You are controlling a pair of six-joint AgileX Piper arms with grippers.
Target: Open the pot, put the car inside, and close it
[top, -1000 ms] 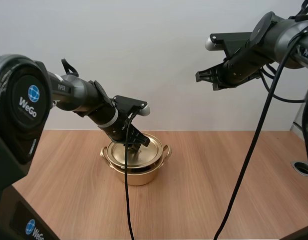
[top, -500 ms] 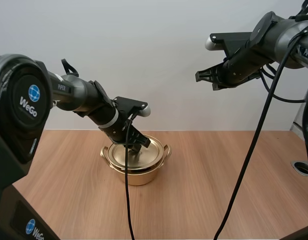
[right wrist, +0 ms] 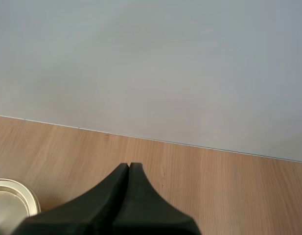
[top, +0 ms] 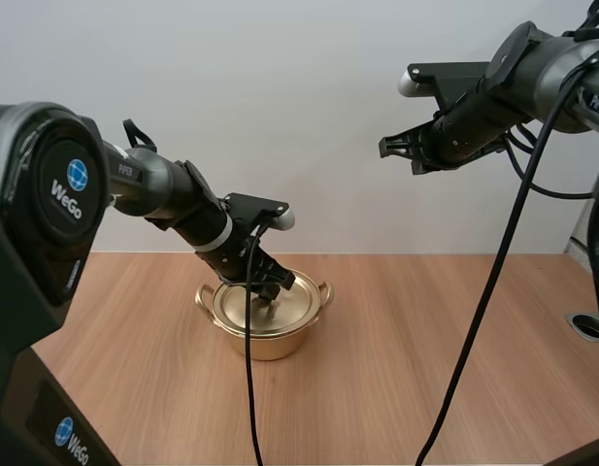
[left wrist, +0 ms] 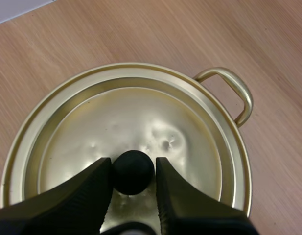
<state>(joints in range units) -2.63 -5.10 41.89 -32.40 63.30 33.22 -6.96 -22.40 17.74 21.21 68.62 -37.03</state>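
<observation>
A gold pot [top: 272, 340] with two side handles stands on the wooden table [top: 425, 369]. Its gold lid [top: 266, 309] lies flat on the rim. My left gripper [top: 267, 292] reaches down onto the lid's middle. In the left wrist view its two fingers [left wrist: 99, 186] stand open around the lid's black knob [left wrist: 133, 172], above the dented lid [left wrist: 141, 117]. My right gripper [top: 388, 148] hangs high in the air at the right, far from the pot. Its fingers [right wrist: 128, 171] lie together as one dark wedge, with the lid's edge [right wrist: 13, 196] far below.
One pot handle [left wrist: 236, 90] sticks out toward the bare table [left wrist: 268, 39]. Bare wood surrounds the pot on all sides. A white wall [top: 299, 116] stands behind the table.
The lid was tilted up over the pot; now it sits flat on the rim. My left gripper has come down slightly with it. The right arm has not moved.
</observation>
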